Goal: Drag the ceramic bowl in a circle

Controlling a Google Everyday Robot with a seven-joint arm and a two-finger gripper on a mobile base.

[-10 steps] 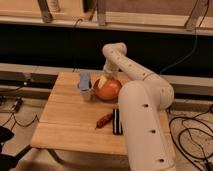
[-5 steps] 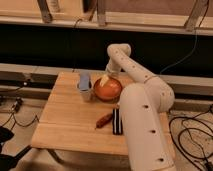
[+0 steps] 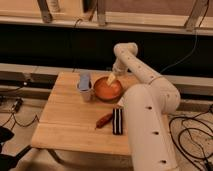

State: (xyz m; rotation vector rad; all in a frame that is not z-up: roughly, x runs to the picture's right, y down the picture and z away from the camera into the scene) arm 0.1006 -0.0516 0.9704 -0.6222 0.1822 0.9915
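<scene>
- The round, shallow ceramic bowl (image 3: 106, 91), glossy orange-red inside with a darker rim, sits on the pale wooden table (image 3: 65, 115) toward its far edge.
- The gripper (image 3: 112, 79) hangs at the bowl's far rim, its pale tips pointing down over the inner edge on the side away from the cup.
- The jaws stand apart. Whether either tip touches the rim or the glaze cannot be told.
- A pale grey-blue cup (image 3: 85, 89) stands upright just beside the bowl, on the picture's left side. Whether the two touch cannot be told.
- Nearer the front edge lie a small reddish-brown elongated object (image 3: 104, 120) and, just beside it, a flat black rectangular object (image 3: 117, 121). What either one is cannot be made out.
- The white robot arm (image 3: 147, 80) reaches in from the near right side, and its thick lower segment covers the table's near right corner and runs out of the bottom of the view.
- The gripper's upper part merges with the wrist, so only its tips show clearly.
- Compared with half a second ago, the gripper and the arm's upper bend have shifted toward the picture's right along the far rim.
- The bowl, the cup and the two small objects lie where they did then.
</scene>
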